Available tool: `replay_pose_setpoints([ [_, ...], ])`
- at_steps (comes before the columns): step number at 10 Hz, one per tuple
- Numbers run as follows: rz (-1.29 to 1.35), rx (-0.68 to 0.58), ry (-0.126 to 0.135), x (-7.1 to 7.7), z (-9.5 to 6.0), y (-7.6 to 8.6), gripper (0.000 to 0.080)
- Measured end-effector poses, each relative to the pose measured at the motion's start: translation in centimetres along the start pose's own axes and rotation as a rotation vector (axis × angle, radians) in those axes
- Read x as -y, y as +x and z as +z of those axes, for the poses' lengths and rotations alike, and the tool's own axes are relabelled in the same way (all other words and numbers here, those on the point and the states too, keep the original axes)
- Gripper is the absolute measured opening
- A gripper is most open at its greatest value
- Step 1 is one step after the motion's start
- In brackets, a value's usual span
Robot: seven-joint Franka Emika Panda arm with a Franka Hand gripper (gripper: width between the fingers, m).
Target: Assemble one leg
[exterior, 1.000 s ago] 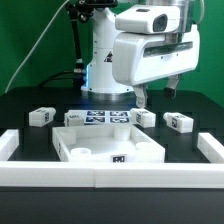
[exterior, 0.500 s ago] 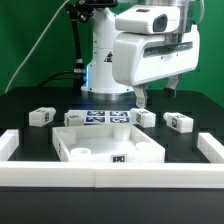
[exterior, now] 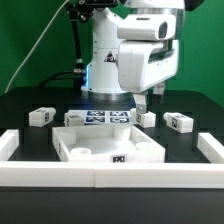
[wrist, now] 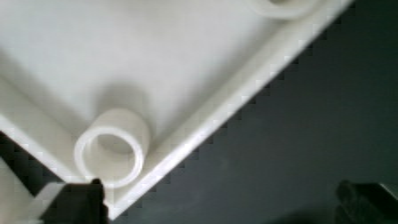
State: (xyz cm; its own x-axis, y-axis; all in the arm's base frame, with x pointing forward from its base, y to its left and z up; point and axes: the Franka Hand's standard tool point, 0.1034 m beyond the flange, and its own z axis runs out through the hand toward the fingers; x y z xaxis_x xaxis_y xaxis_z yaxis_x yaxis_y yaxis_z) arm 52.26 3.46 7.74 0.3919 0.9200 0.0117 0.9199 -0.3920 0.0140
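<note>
Several small white legs with black-and-white tags lie on the black table: one (exterior: pixel 40 116) at the exterior view's left, one (exterior: pixel 74 118) behind the panel's left corner, one (exterior: pixel 146 118) behind its right corner and one (exterior: pixel 178 122) further right. My gripper (exterior: pixel 148 98) hangs open and empty above the panel's right corner. In the wrist view the gripper (wrist: pixel 221 196) shows two dark fingertips (wrist: pixel 71 200) far apart, with nothing between them. Below it lies a corner of the white panel (wrist: pixel 107 60) with a round socket (wrist: pixel 116 150). No leg shows in the wrist view.
The large flat white square panel (exterior: pixel 140 152) with a raised rim lies at the front centre. The marker board (exterior: pixel 103 117) lies behind it at the robot's base. A white wall (exterior: pixel 100 176) runs along the front, with raised ends left (exterior: pixel 10 143) and right (exterior: pixel 212 148).
The arm's wrist and upper housing have turned and shifted toward the exterior view's left. The gripper stays open above the same spot. The parts on the table have not moved.
</note>
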Motion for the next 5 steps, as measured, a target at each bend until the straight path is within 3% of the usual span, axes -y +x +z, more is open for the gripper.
replay_pose_setpoints([
  [2,-0.117,0.007,-0.013,-0.31,0.74,-2.09,0.065],
  [5,-0.116,0.011,-0.009,-0.23,1.01,-2.23,0.065],
])
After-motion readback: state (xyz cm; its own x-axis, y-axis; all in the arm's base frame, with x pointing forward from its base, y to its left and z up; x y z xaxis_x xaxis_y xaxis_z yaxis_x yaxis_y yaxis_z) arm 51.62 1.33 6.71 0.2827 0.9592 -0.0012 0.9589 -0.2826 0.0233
